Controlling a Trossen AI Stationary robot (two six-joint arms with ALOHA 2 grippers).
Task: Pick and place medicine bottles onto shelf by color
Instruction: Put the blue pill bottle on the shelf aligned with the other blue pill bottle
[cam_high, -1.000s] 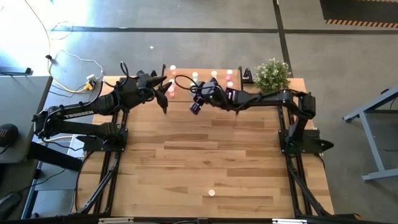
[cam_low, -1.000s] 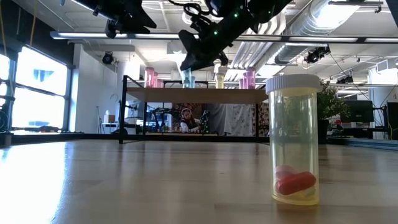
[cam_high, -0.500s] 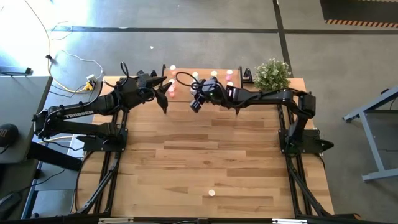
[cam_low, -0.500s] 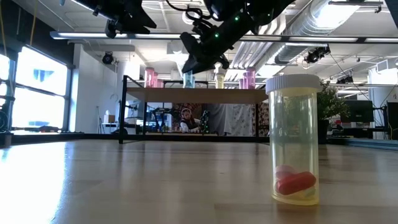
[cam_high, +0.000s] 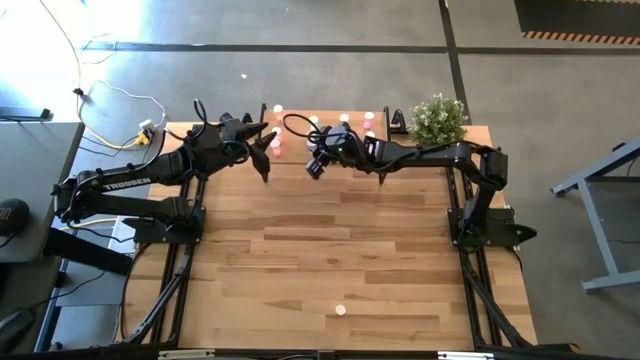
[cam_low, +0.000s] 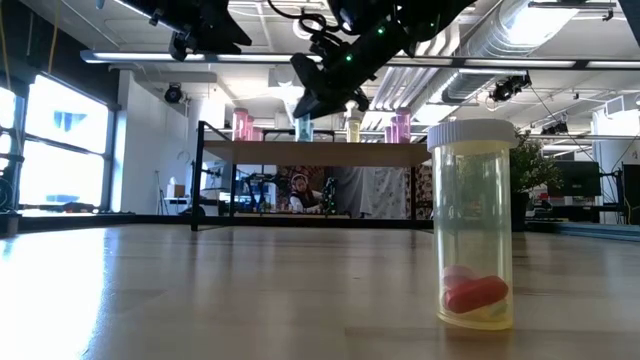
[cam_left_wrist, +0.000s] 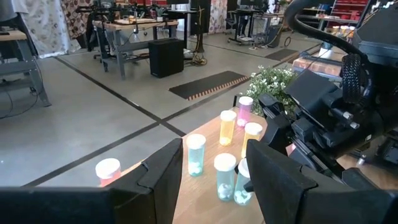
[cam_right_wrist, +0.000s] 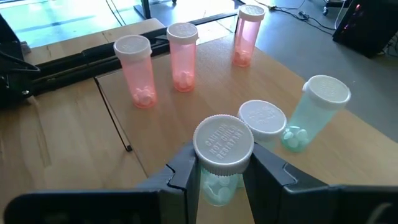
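Reaching in from the left edge of the table, the left arm ends over the shelf's left end; left hand has its fingers spread apart with nothing between them, hovering above the shelf. Shelf is a low riser with a light wood top and thin black legs, at the far edge of the table. On its left part stand three pink bottles, translucent with pale caps, tablets visible at the bottom, upright in a row. Next over, two pale green bottles with white caps stand close together near the shelf's middle. Right hand sits just beside them, above the shelf, pinching a green bottle by its body below the white ribbed cap; bottle upright, fingers pressed on both sides. Held bottle is near a standing green one, contact between them unclear. Further right on the shelf, yellow bottles and a pink bottle, upright, pale caps. Potted green plant at the far right corner of the table, past the shelf's end. One yellow bottle stands alone, upright, near the front edge of the table, well apart from the shelf; white cap, red and pale pills inside. A person sits in the room beyond the shelf.
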